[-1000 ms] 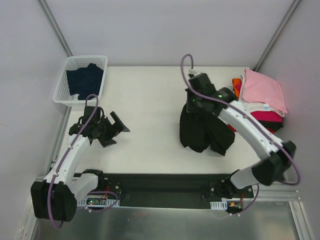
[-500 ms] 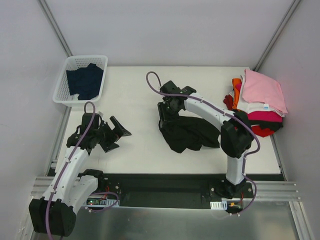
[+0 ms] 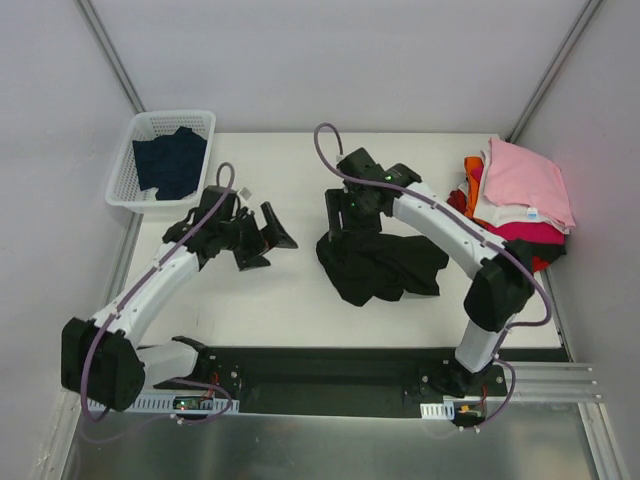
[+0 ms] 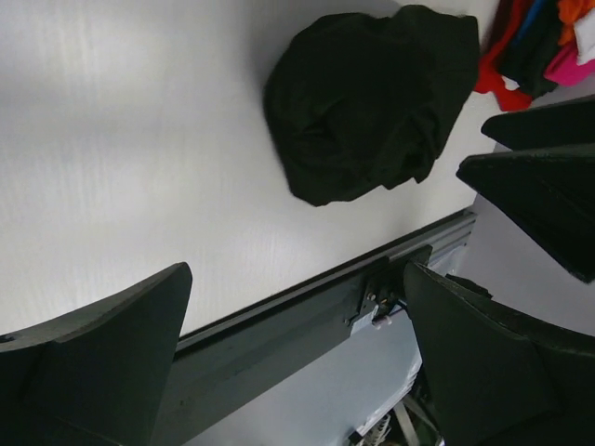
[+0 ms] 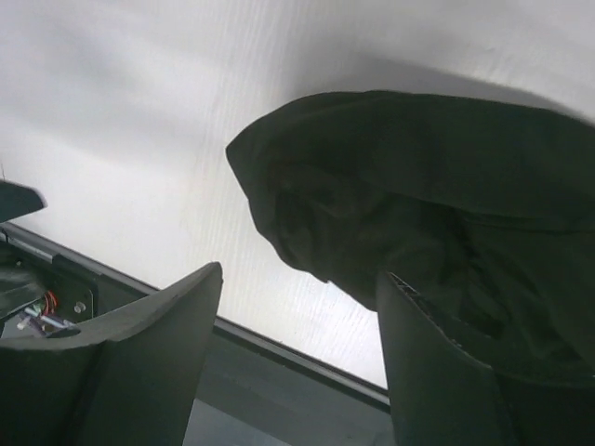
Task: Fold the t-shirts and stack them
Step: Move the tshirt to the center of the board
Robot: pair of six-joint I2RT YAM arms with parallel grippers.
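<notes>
A black t-shirt (image 3: pixel 382 268) lies crumpled in a heap on the white table, right of centre. My right gripper (image 3: pixel 341 220) hovers over its far-left edge, open, with nothing between its fingers (image 5: pixel 139 353); in the right wrist view the black t-shirt (image 5: pixel 418 214) lies just beyond them. My left gripper (image 3: pixel 268 243) stands open to the left of the heap, apart from it, and its wrist view shows the black t-shirt (image 4: pixel 372 102) farther off. More t-shirts (image 3: pixel 518 200) in pink, white, magenta, red and orange are piled at the table's right edge.
A white basket (image 3: pixel 128 165) at the back left corner holds a dark navy t-shirt (image 3: pixel 172 162). The black rail (image 3: pixel 320 365) with both arm bases runs along the near edge. Grey walls close in the table on three sides.
My right gripper has opened and let go of the black t-shirt, which dropped from hanging into a heap on the table. My left arm has reached out toward the middle of the table.
</notes>
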